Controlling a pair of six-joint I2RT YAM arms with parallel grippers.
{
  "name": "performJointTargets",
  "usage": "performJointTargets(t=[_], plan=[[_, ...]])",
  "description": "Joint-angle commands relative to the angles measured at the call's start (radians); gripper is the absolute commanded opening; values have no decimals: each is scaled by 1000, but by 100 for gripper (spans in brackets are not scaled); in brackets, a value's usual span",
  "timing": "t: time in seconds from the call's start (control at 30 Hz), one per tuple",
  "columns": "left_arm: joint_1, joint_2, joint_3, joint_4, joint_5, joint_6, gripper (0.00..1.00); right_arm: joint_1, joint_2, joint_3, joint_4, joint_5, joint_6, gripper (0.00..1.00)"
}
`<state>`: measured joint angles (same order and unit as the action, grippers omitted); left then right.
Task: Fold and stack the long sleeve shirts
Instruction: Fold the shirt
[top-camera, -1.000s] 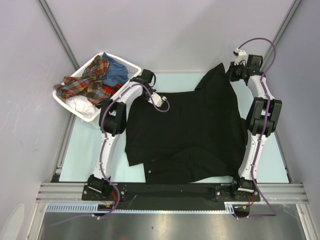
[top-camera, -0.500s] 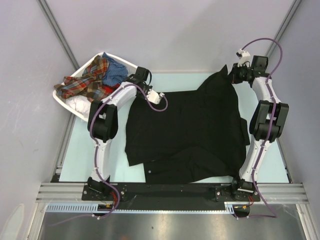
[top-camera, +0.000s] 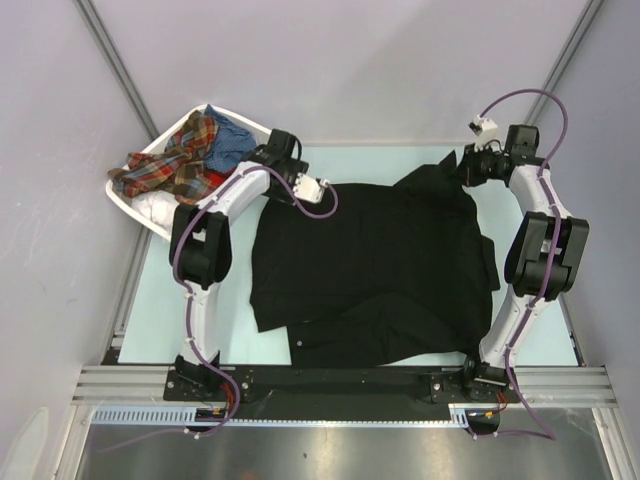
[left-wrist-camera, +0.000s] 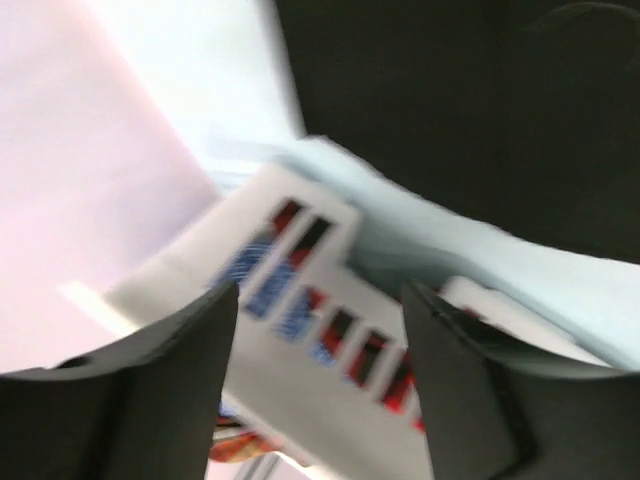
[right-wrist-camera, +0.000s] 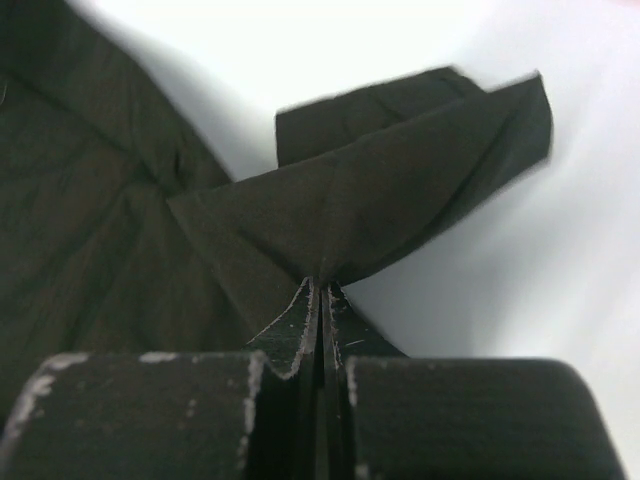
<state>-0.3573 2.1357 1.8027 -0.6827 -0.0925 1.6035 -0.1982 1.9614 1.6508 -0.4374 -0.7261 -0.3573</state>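
A large black long sleeve shirt (top-camera: 370, 260) lies spread over the middle of the table, with a folded part along its near edge. My right gripper (top-camera: 463, 166) is at the shirt's far right corner. In the right wrist view, the right gripper (right-wrist-camera: 322, 285) is shut on a pinched fold of the black cloth (right-wrist-camera: 380, 210), lifted a little off the table. My left gripper (top-camera: 268, 156) hangs at the shirt's far left corner beside the basket. In the blurred left wrist view, the left gripper (left-wrist-camera: 320, 300) is open with nothing between its fingers.
A white slatted basket (top-camera: 150, 215) stands at the far left and holds a red-orange plaid shirt (top-camera: 180, 160), a blue one (top-camera: 232, 143) and a white one (top-camera: 160, 208). Its wall (left-wrist-camera: 300, 290) fills the lower middle of the left wrist view. Bare table (top-camera: 180, 300) shows left of the black shirt.
My left gripper has opened, let go of the black shirt's far left edge and swung toward the basket. My right gripper carried its corner toward the near side.
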Motion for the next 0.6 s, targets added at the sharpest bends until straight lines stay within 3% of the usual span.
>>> performJointTargets(t=[0.0,0.1,0.33,0.57], plan=[[-11,70,150,-20,57,-27,78,2,-85,-55,-61,-62,-75,0],[-14,133,228,-37,59,-14,85,0,-122,-112,-92,-81,-127,0],[-14,236,314,-32,79,41,85,11,-199,-230,-145,-84,-246,0],[-16,323,382,-12,43,84,85,11,-199,-247,-239,-82,-334,0]])
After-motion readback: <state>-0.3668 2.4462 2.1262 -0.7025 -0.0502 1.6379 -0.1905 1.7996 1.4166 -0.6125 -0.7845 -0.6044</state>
